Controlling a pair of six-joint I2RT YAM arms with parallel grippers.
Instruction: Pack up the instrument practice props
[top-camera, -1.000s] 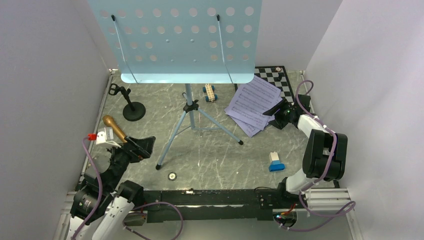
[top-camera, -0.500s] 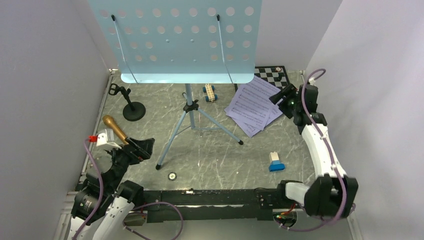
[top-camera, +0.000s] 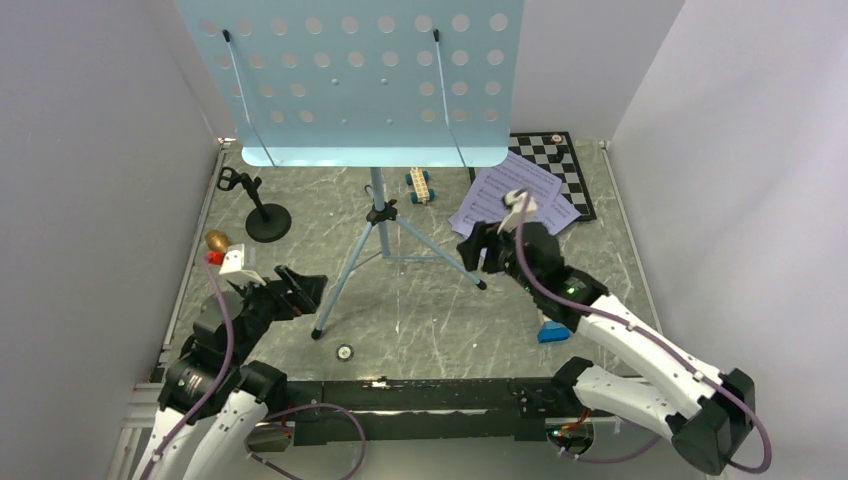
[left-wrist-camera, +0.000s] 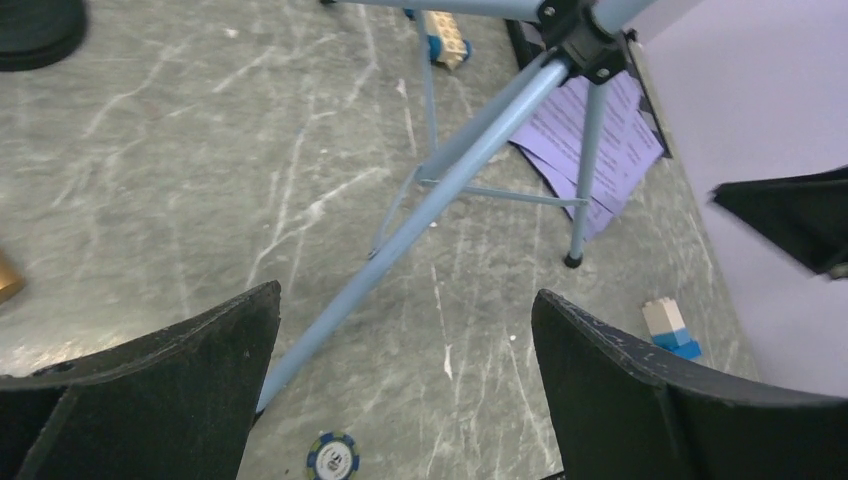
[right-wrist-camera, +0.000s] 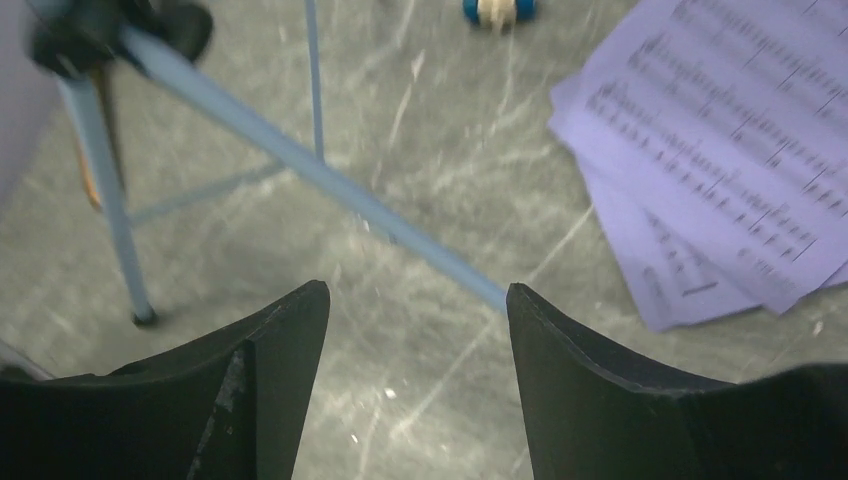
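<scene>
Jaws of the left gripper (top-camera: 303, 291) are held wide apart and empty, beside the near-left leg of the light-blue music stand (top-camera: 370, 80); the right gripper (top-camera: 478, 250) is also parted, nothing gripped, over the stand's right leg; sheet-music pages (top-camera: 520, 190) are spread just beyond it; the microphone (top-camera: 216, 241) and mic stand (top-camera: 266, 222) are seen at far left.

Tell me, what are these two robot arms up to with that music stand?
They are clearing away music practice gear, but neither holds anything right now. The left gripper is open by the near-left leg of the light-blue music stand, and the right gripper is open over its right-hand leg. The stand is upright. The sheet-music pages lie loose by the chessboard, and the small mic stand and gold microphone sit at the left.
</scene>
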